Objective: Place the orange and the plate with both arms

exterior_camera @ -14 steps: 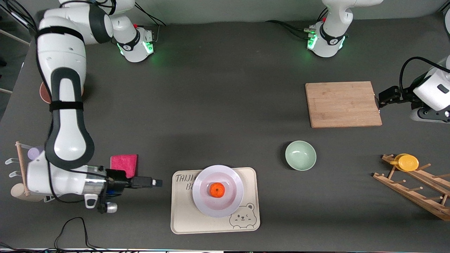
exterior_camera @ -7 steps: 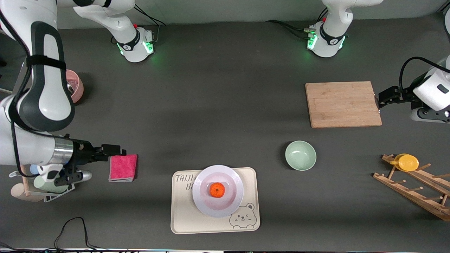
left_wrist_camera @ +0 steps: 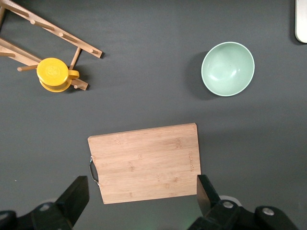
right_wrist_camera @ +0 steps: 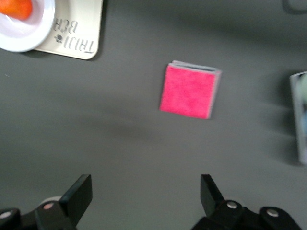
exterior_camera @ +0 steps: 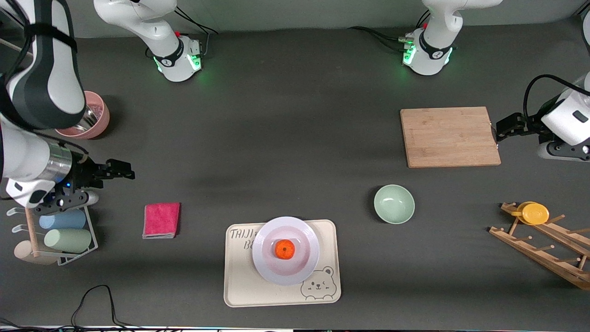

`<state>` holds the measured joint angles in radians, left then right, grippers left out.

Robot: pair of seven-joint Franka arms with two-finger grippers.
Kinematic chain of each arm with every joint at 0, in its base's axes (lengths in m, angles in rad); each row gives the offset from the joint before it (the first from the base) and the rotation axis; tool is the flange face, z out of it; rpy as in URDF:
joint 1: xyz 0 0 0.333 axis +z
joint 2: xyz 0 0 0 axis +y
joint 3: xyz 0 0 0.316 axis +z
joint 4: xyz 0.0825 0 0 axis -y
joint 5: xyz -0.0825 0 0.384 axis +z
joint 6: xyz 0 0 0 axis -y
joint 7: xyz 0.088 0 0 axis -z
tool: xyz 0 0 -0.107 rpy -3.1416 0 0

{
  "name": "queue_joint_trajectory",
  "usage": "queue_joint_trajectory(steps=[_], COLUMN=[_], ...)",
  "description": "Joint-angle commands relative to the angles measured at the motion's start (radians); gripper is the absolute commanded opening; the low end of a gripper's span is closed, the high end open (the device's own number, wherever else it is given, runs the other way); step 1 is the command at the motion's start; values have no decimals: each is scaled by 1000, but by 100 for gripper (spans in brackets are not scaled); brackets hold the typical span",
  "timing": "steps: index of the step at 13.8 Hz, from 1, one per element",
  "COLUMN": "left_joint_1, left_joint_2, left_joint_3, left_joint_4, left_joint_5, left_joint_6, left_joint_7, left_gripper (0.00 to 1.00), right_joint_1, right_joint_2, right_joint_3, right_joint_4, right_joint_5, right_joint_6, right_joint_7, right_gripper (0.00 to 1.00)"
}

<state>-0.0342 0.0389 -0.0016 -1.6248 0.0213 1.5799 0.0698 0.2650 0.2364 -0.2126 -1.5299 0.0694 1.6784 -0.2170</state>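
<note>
Both grippers, left gripper (exterior_camera: 499, 128) and right gripper (exterior_camera: 120, 169), hang released over dark grey table (exterior_camera: 286, 138)

A dark grey table (exterior_camera: 295, 152) fills the view, evenly lit, with a pale wall (exterior_camera: 295, 11) along its edge at 12 o'clock and a black cable (exterior_camera: 92, 302) looping on its surface at 7 o'clock.

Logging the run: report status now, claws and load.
Left claw open, over the cutting board. Right claw open, empty, above bare table by the pink cloth. Orange on plate, plate on bear tray. Nothing blocking.
</note>
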Motion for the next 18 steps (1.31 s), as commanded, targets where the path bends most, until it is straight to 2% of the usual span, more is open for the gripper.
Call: queue_joint_trajectory(steps=[1,3,4,5,8,15,16,17,18], left_joint_1=[-3,-3,-3,-3,-3,-3,-3,-3,-3], left_joint_2=[-4,-5,-5,-5,-4,-5,-5,-5,-4], left_joint_3=[0,0,0,0,0,0,0,0,0], left_joint_4=[8,8,8,8,8,8,8,8,8], left_joint_5=[0,0,0,0,0,0,0,0,0], left_joint_6=[-20,-20,-20,-20,-20,-20,-20,-20,-20], left_joint_7=[-1,-1,-1,-1,-1,-1,-1,-1,-1], left_gripper=[100,100,100,100,100,100,100,100,100], right_joint_1=[97,70,50,49,46,43,8,-107,-238], right_joint_2=[-63,-63,-63,-71,-74,-78,-75,-80,-104], right_joint_3=[-10,-24,-34,-48,-67,-60,-47,17,151], right_joint_4=[37,80,92,91,94,82,73,62,53], right_joint_5=[-147,-100,-39,-24,-14,-19,-16,0,15], right_joint_6=[-99,-187,-204,-206,-206,-192,-190,-192,-200], right_joint_7=[38,38,36,36,36,56,57,56,50], right_gripper=[100,100,100,100,100,100,100,100,100])
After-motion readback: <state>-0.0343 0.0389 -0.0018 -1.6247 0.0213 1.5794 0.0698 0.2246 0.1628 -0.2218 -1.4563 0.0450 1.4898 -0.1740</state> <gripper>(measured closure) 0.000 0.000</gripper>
